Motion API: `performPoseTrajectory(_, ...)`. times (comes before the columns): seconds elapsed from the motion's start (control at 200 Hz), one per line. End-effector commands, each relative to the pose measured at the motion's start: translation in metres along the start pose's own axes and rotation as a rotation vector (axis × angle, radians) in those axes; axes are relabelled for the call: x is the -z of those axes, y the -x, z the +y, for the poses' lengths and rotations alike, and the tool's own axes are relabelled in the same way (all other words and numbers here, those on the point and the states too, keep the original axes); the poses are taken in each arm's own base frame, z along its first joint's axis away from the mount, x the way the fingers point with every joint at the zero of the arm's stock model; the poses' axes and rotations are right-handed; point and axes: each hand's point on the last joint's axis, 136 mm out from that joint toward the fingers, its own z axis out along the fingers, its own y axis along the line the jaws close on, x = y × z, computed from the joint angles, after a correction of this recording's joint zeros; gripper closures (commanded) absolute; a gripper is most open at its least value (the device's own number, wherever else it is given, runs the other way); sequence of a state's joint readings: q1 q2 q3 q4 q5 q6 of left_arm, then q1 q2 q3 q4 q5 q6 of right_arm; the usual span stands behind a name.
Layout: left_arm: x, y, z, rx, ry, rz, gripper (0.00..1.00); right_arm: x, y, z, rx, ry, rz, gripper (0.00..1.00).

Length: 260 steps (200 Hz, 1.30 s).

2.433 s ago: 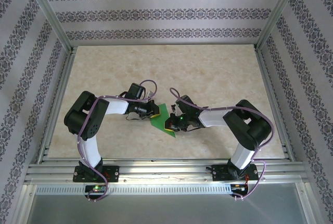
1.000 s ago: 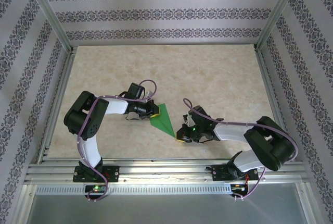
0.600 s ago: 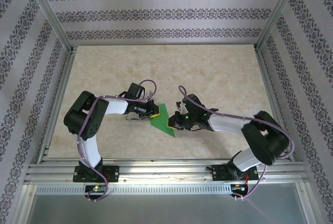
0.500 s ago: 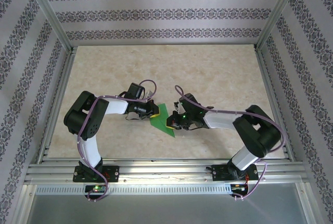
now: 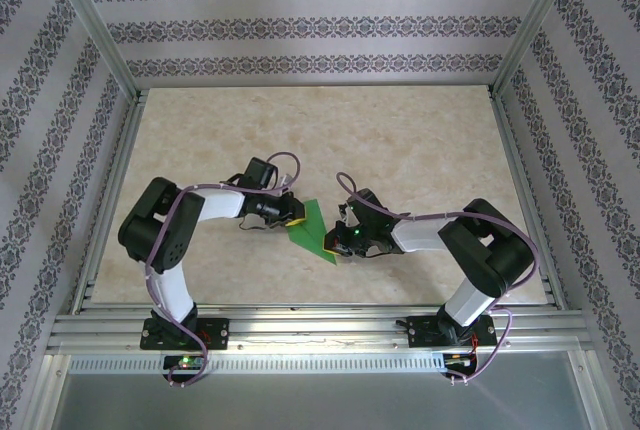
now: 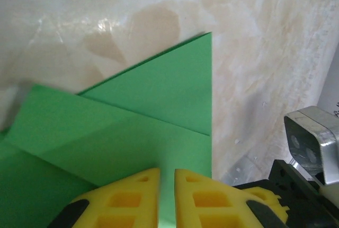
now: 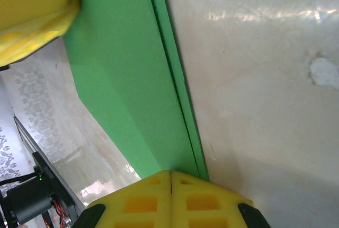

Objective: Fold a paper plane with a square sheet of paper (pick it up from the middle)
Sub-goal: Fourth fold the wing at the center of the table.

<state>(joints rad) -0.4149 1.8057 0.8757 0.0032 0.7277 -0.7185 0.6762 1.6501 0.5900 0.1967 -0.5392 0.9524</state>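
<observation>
The green paper point(image 5: 312, 229) lies folded flat on the table between my two arms, a pointed shape with layered flaps. In the left wrist view the paper point(image 6: 132, 122) shows a diagonal flap and a straight right edge. My left gripper point(image 6: 167, 171) rests over its left part point(image 5: 295, 217), jaws a narrow slit apart with green showing through. My right gripper point(image 7: 170, 172) is shut, its tips down on the paper point(image 7: 122, 69) next to the long doubled fold edge, at the paper's right side point(image 5: 338, 241).
The pale marbled tabletop point(image 5: 400, 140) stretches wide behind the arms. An aluminium frame rail point(image 5: 300, 322) runs along the near edge, and patterned walls close the other sides. The left fingers point(image 7: 32, 16) show in the right wrist view's upper left corner.
My right gripper swung from the front right back onto the paper's right side and stays shut. The left jaws have parted a little. The paper has kept its place.
</observation>
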Motion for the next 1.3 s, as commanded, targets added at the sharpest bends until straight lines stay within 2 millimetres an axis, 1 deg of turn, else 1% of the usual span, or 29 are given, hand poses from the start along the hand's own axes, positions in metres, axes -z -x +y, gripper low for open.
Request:
performPoseTrajectory(0.0, 0.015, -0.001, -0.02, -0.058, 0.015, -0.032, 0.86, -0.002, -0.03, -0.06, -0.112, -0.204, 0.074, 1.0)
performPoseTrajectory(0.055, 0.012, -0.008, -0.025, -0.056, 0.01, -0.021, 0.87, -0.003, -0.029, -0.059, -0.111, -0.201, 0.072, 1.0)
performPoseTrajectory(0.145, 0.002, -0.022, -0.031, -0.058, -0.001, 0.008, 0.88, -0.003, -0.028, -0.058, -0.111, -0.2, 0.069, 1.0)
performPoseTrajectory(0.255, -0.015, -0.036, -0.03, -0.043, 0.002, 0.041, 0.91, -0.003, -0.027, -0.058, -0.111, -0.203, 0.066, 1.0)
performPoseTrajectory(0.285, -0.019, -0.038, -0.028, -0.04, 0.005, 0.046, 0.91, -0.003, -0.027, -0.058, -0.112, -0.203, 0.066, 1.0)
performPoseTrajectory(0.365, -0.025, -0.038, -0.016, -0.031, 0.044, 0.049, 0.92, -0.003, -0.028, -0.059, -0.111, -0.204, 0.067, 1.0)
performPoseTrajectory(0.395, -0.026, -0.037, -0.005, -0.024, 0.085, 0.042, 0.92, -0.003, -0.028, -0.059, -0.111, -0.205, 0.067, 1.0)
performPoseTrajectory(0.45, -0.026, -0.034, 0.005, -0.02, 0.127, 0.037, 0.92, -0.003, -0.029, -0.06, -0.112, -0.208, 0.07, 1.0)
performPoseTrajectory(0.595, -0.018, -0.016, 0.021, 0.009, 0.137, 0.001, 0.92, -0.003, -0.031, -0.064, -0.111, -0.218, 0.076, 1.0)
performPoseTrajectory(0.694, -0.009, -0.002, 0.034, 0.029, 0.147, -0.016, 0.92, -0.003, -0.032, -0.065, -0.11, -0.22, 0.08, 1.0)
performPoseTrajectory(0.839, 0.004, 0.02, 0.044, 0.061, 0.129, -0.039, 0.91, -0.003, -0.034, -0.067, -0.105, -0.222, 0.083, 1.0)
performPoseTrajectory(0.994, 0.018, 0.043, 0.056, 0.097, 0.166, -0.063, 0.91, -0.003, -0.034, -0.066, -0.103, -0.218, 0.084, 1.0)
performPoseTrajectory(1.054, 0.023, 0.048, 0.056, 0.104, 0.172, -0.066, 0.92, -0.003, -0.035, -0.065, -0.101, -0.216, 0.087, 1.0)
performPoseTrajectory(1.179, 0.037, 0.052, 0.043, 0.077, 0.189, -0.082, 0.91, -0.002, -0.033, -0.063, -0.094, -0.21, 0.085, 1.0)
performPoseTrajectory(1.239, 0.043, 0.052, 0.031, 0.06, 0.168, -0.102, 0.91, -0.001, -0.033, -0.061, -0.094, -0.207, 0.084, 1.0)
performPoseTrajectory(1.294, 0.046, 0.048, 0.018, 0.039, 0.144, -0.109, 0.91, -0.001, -0.032, -0.059, -0.092, -0.203, 0.08, 1.0)
